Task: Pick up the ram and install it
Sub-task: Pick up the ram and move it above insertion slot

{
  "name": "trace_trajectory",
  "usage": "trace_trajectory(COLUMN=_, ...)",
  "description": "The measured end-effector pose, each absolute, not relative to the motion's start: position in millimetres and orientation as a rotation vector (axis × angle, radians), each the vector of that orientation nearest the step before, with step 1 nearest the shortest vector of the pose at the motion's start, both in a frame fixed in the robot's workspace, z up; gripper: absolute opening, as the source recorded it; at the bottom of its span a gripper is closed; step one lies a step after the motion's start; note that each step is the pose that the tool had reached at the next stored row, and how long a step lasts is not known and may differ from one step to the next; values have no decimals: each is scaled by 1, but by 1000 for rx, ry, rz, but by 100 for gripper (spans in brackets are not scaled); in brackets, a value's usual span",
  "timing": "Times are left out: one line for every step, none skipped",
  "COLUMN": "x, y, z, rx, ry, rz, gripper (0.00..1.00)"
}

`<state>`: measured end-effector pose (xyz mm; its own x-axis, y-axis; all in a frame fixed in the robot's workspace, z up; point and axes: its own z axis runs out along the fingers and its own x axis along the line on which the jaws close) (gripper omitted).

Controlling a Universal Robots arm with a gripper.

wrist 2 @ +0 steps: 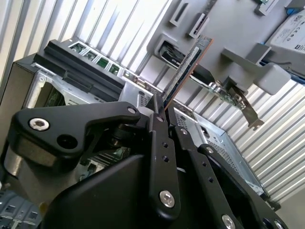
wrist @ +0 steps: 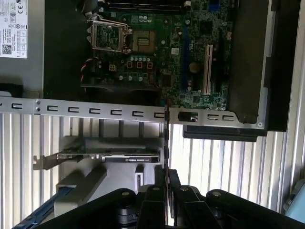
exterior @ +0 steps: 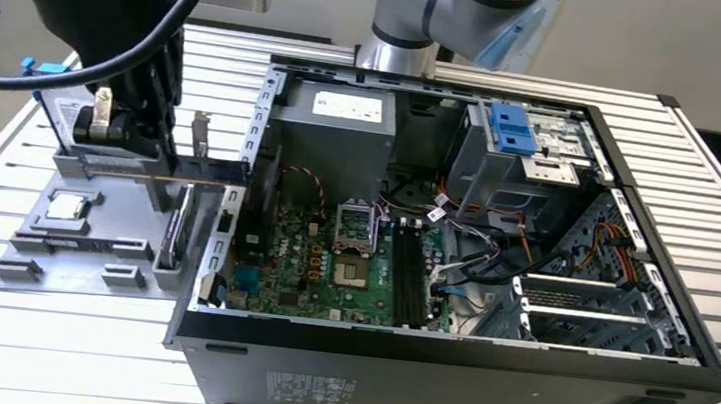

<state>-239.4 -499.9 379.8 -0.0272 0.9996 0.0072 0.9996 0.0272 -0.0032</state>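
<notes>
Aluminium slats of the table [exterior: 50, 350] under everything. On them, an open black computer case [exterior: 449, 382], green motherboard [exterior: 326, 269] bared inside. Just beside the case, on the exterior view's left, a grey parts tray [exterior: 101, 250] bearing an upright card [wrist: 109, 156] with a metal bracket. Above that tray, the black gripper [wrist 2: 162, 109], fingers [wrist 2: 159, 143] pinched narrow on the ram [wrist 2: 187, 67]. Ram in the air, clear of the tray, gripped near its middle, one end near the case's side wall.
</notes>
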Motion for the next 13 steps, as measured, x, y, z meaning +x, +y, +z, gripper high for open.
trace_trajectory(x=-238, y=-500, z=380, rx=-2187, ry=-2245, rz=-4, gripper=0)
trace_trajectory(x=-236, y=-500, z=380, rx=-2188, ry=-2244, rz=-4, gripper=0)
trace_trajectory(x=-234, y=-500, z=380, rx=-2190, ry=-2242, rz=-4, gripper=0)
trace_trajectory(x=-232, y=-500, z=380, rx=-2191, ry=-2241, rz=-4, gripper=0)
trace_trajectory(x=-230, y=-500, z=380, rx=-2192, ry=-2240, rz=-4, gripper=0)
trace_trajectory(x=-228, y=-500, z=380, rx=-2194, ry=-2239, rz=-4, gripper=0)
trace_trajectory(x=-227, y=-500, z=380, rx=-2195, ry=-2237, rz=-4, gripper=0)
trace_trajectory(x=-225, y=-500, z=380, rx=-2196, ry=-2236, rz=-4, gripper=0)
trace_trajectory(x=-223, y=-500, z=380, rx=-2197, ry=-2235, rz=-4, gripper=0)
trace_trajectory(x=-221, y=-499, z=380, rx=-2198, ry=-2234, rz=-5, gripper=0)
trace_trajectory(x=-219, y=-499, z=380, rx=-2200, ry=-2233, rz=-4, gripper=0)
trace_trajectory(x=-218, y=-499, z=380, rx=-2201, ry=-2232, rz=-5, gripper=0)
trace_trajectory(x=-216, y=-499, z=380, rx=-2202, ry=-2230, rz=-4, gripper=0)
